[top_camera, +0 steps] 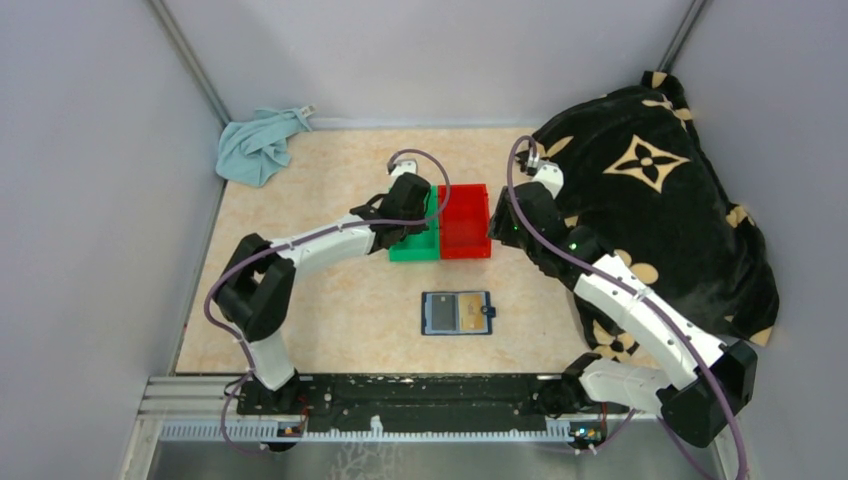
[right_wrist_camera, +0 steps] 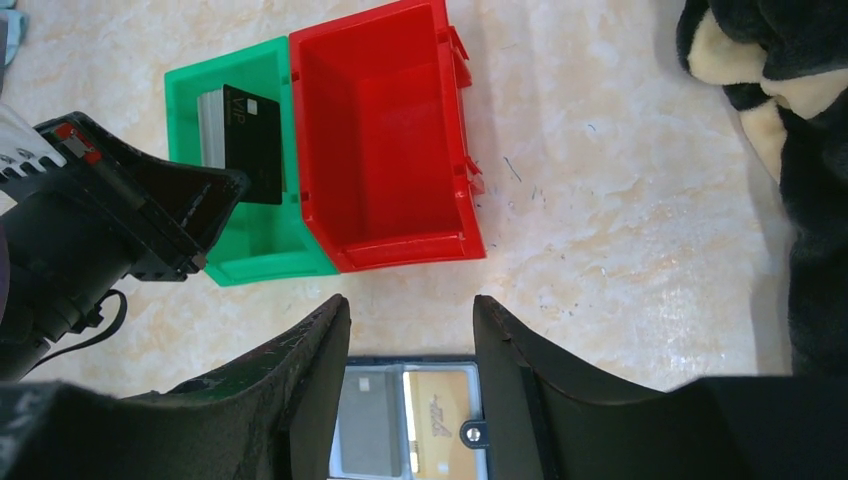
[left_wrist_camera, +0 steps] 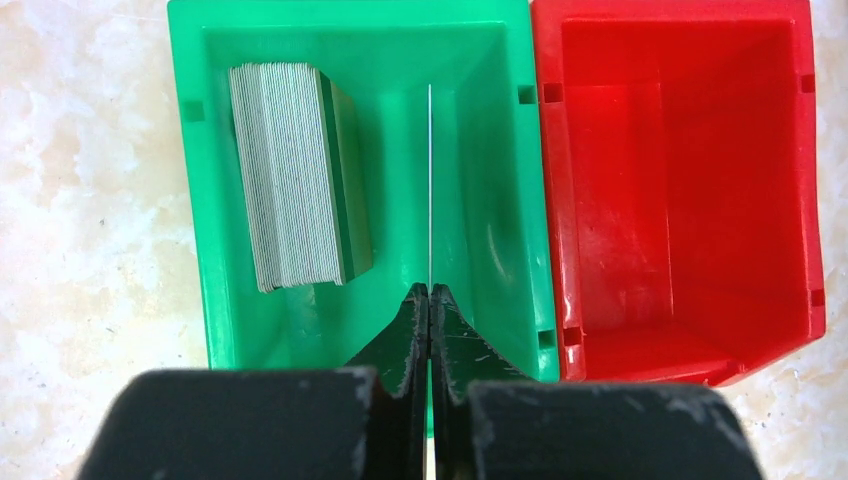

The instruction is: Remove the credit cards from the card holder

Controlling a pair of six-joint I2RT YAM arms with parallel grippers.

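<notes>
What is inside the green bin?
A stack of grey cards stands by one wall of the green bin. The shut left claw holds a dark card there. The floor beneath the stack is hidden.

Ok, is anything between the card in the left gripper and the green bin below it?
Nothing visible. The card, pinched in the left gripper, hangs over the green bin's bare half; the stack of cards sits beside it.
</notes>
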